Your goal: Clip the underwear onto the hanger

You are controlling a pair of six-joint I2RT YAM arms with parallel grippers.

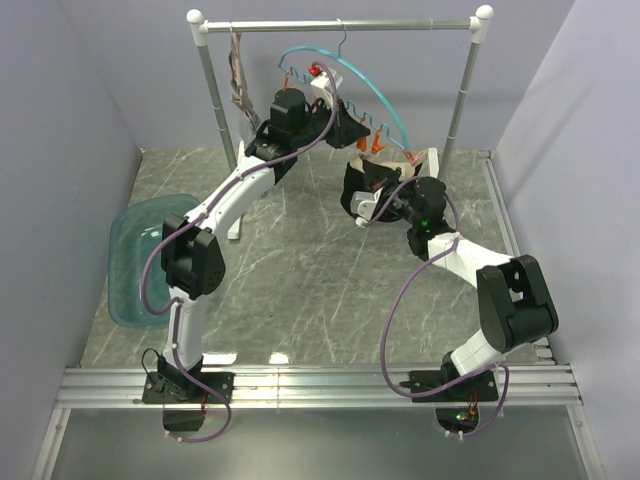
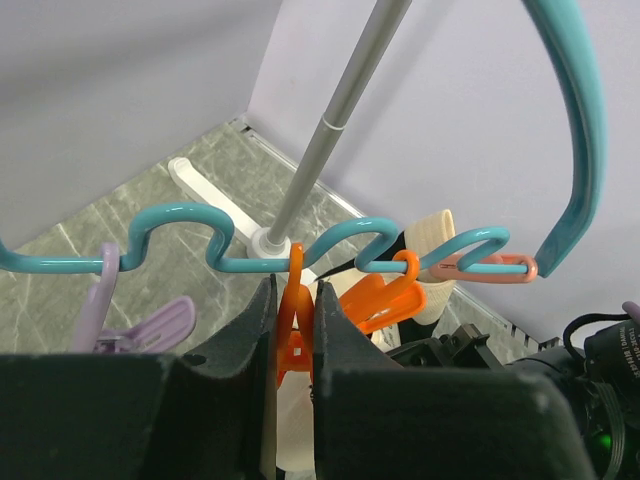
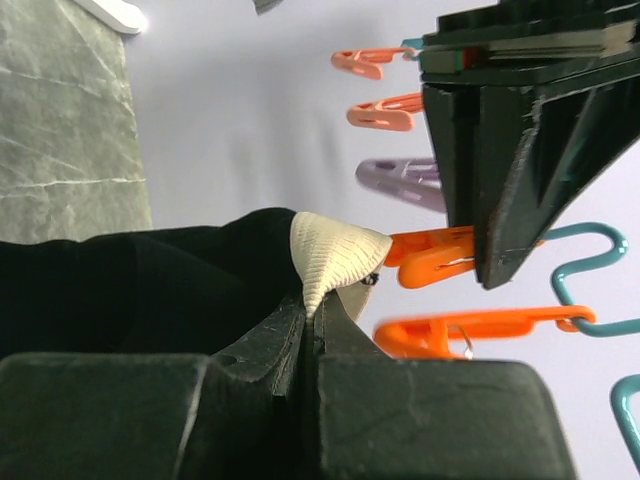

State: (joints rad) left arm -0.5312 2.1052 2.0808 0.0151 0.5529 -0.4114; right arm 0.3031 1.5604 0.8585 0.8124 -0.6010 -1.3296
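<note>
Left gripper [image 2: 297, 322]: clamped on orange clip [image 2: 294, 268] of teal hanger [image 2: 180, 214]. Right gripper [image 3: 310, 330]: pinching underwear [image 3: 150, 280], just beside that clip.

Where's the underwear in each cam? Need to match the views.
Top external: underwear right of centre, below the right end of the teal hanger.
Left wrist: underwear right of centre, pale waistband showing behind the orange clips.
Right wrist: underwear fills left and centre, waistband pinched in the right gripper.
Shared landmark: the teal hanger, in all three views.
</note>
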